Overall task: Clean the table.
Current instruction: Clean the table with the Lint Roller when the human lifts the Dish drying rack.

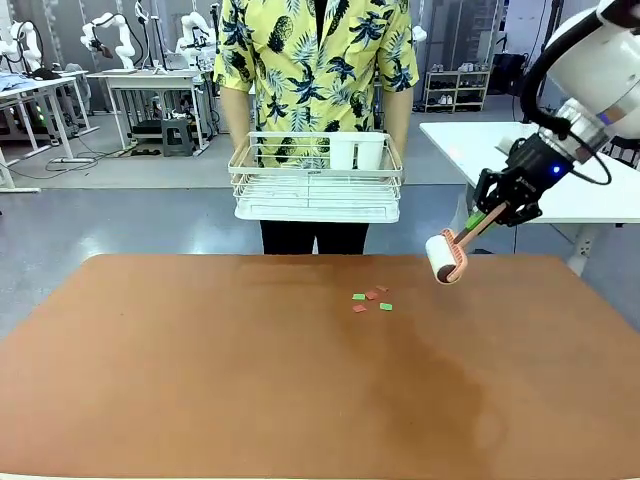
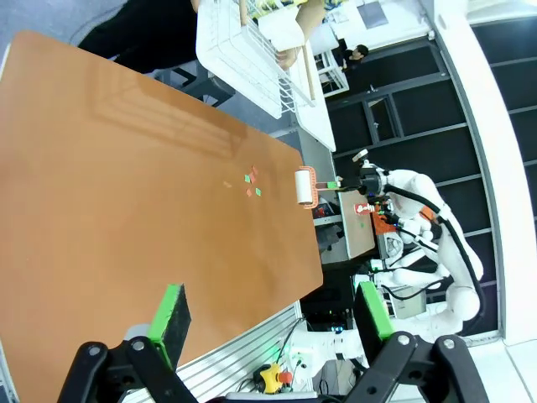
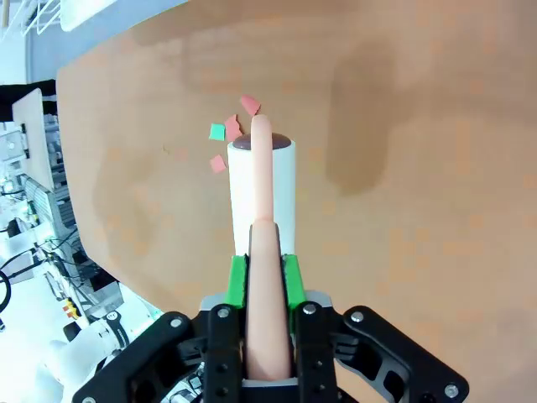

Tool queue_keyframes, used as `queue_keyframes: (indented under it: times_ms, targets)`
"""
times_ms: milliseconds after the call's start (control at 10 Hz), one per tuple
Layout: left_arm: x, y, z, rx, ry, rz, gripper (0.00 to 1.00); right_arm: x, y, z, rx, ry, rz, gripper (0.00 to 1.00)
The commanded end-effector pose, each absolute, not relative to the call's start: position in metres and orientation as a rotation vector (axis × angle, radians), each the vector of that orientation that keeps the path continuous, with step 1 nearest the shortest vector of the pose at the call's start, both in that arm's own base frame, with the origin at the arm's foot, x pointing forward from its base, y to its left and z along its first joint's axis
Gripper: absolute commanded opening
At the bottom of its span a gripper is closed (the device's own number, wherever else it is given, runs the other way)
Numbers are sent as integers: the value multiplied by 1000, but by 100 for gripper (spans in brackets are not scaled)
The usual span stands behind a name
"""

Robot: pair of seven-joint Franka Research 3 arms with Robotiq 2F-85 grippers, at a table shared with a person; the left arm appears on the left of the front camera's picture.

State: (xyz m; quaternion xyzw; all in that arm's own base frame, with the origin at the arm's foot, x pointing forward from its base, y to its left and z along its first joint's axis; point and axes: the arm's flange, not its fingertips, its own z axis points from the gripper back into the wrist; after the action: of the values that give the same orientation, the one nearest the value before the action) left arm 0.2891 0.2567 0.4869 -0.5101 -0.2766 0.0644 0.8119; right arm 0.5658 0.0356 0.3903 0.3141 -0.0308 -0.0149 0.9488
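Observation:
The reddish-brown table (image 1: 200, 380) carries a small cluster of green and red paper scraps (image 1: 371, 299) near its far middle. My right gripper (image 1: 487, 217) is shut on the pink handle of a lint roller (image 1: 446, 258), whose white roll hangs just above the table's far right, to the right of the scraps. In the right wrist view the lint roller (image 3: 262, 189) points away from my right gripper (image 3: 264, 281) toward the scraps (image 3: 231, 130). My left gripper (image 2: 273, 315) stands open above the table's near edge, holding nothing.
A person in a yellow patterned shirt stands at the far side holding a white wire dish rack (image 1: 316, 180) above the table's far edge. A white-topped table (image 1: 560, 170) stands at the right behind my right arm.

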Motion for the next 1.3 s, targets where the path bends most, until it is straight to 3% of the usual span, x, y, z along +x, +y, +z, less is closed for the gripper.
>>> queue_keyframes:
  times_ms: [0, 800, 1000, 1200]
  targets:
    - [287, 257, 488, -1106, -609, 123, 100, 585, 35, 357, 700, -58, -46, 21]
    - [287, 257, 488, -1106, -609, 123, 100, 599, 32, 261, 761, 92, -137, 21]
    - [287, 257, 488, -1106, -609, 123, 100, 595, 61, 226, 841, 142, -113, 21]
    - [287, 257, 488, -1106, -609, 123, 100, 586, 155, 205, 793, 189, -162, 21]
